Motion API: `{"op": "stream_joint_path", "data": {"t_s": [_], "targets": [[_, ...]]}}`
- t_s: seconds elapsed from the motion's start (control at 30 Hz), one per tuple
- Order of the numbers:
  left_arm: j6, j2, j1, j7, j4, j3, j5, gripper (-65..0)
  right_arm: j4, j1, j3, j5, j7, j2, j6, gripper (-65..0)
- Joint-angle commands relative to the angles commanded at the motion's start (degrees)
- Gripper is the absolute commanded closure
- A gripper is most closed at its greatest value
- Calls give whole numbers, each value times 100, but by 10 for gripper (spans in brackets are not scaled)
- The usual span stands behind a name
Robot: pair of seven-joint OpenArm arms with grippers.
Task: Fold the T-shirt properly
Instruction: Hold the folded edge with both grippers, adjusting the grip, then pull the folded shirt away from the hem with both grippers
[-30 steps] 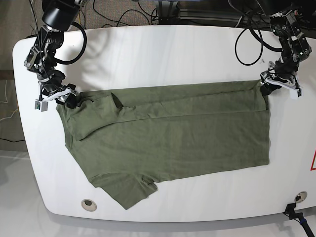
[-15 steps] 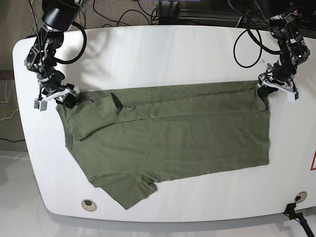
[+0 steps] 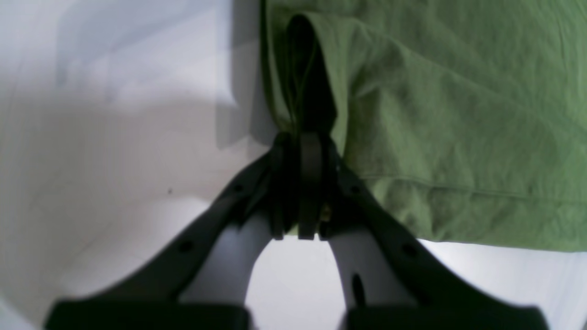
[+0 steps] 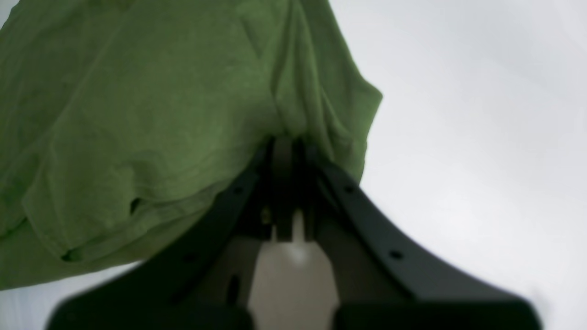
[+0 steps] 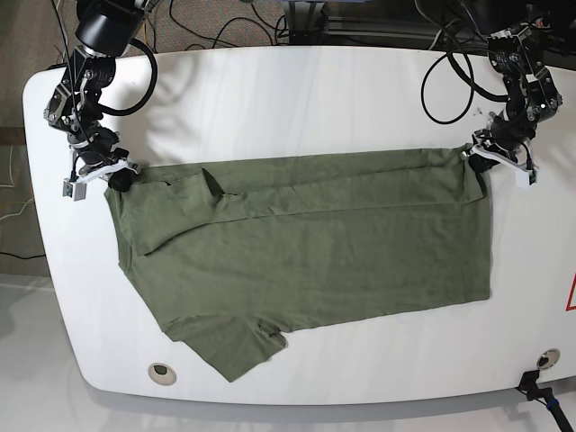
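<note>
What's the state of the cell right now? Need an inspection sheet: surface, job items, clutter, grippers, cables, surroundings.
Surface: white table, round metallic fittings near two corners.
Job items: olive-green T-shirt, spread out, long edge partly folded over, one sleeve sticking out at the near side.
Clutter: nothing seen.
Left gripper: fingertips close together at a shirt corner; grip looks likely, fabric between them not clearly visible.
Right gripper: fingertips at the opposite corner, dark and blurred; grip not confirmed.
Cables: black, looping beside both arms; more behind the table's far edge.
Surroundings: grey floor, dark hardware by one near corner.
</note>
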Motion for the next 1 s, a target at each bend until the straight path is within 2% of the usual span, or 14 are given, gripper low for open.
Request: {"op": "stream_joint_path", "data": {"t_s": [0.17, 0.2, 0.37, 0.67, 1.0], "targets": [[5, -57, 143, -7, 275, 1, 15, 0, 122, -93, 19, 19, 24, 52, 26, 0], [6, -42, 146, 218, 145, 14, 114, 0, 137, -26, 3, -8, -72, 13, -59, 0], [-7, -86, 259, 262, 165, -2, 82, 0, 762, -357, 27, 15, -199, 19, -47, 0], [-73, -159, 837, 321, 470, -12, 76, 0, 1580, -1345, 36, 66, -214, 178, -68, 0], [-117, -335, 1721, 384, 1190, -61, 11, 0, 1734, -2368, 108, 304, -201, 150, -73, 0]]}}
